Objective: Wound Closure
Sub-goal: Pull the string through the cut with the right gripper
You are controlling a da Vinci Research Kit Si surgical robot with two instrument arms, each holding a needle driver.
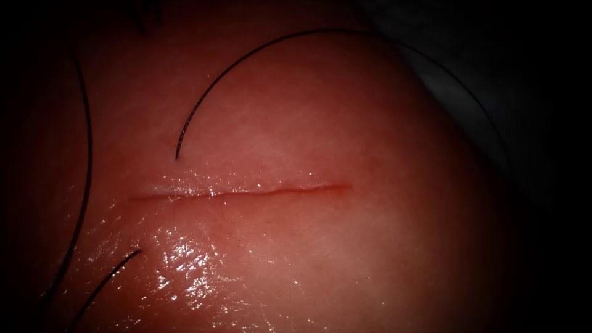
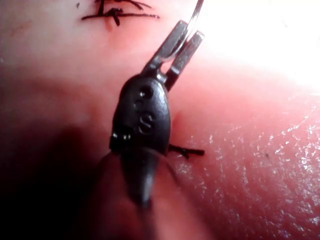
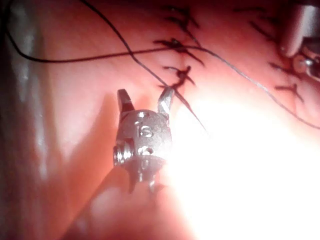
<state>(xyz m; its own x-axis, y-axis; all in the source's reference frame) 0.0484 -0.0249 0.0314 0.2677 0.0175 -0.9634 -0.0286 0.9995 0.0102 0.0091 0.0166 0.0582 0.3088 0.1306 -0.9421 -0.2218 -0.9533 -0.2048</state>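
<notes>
1. The glossy pink-red pork tissue [image 1: 345,259] carries a thin, shallow red cut [image 1: 240,193] running across the endoscope view — not yet stitched shut as I see it.
2. A dark thread [image 1: 259,49] arcs above the cut, going into the tissue just short of it and coming out below it.
3. My left pincer [image 2: 181,44] is pressed onto a curved steel needle [image 2: 196,14] — off the tissue.
4. My right pincer [image 3: 145,102] is spread, holding nothing, thread just beside it.
</notes>
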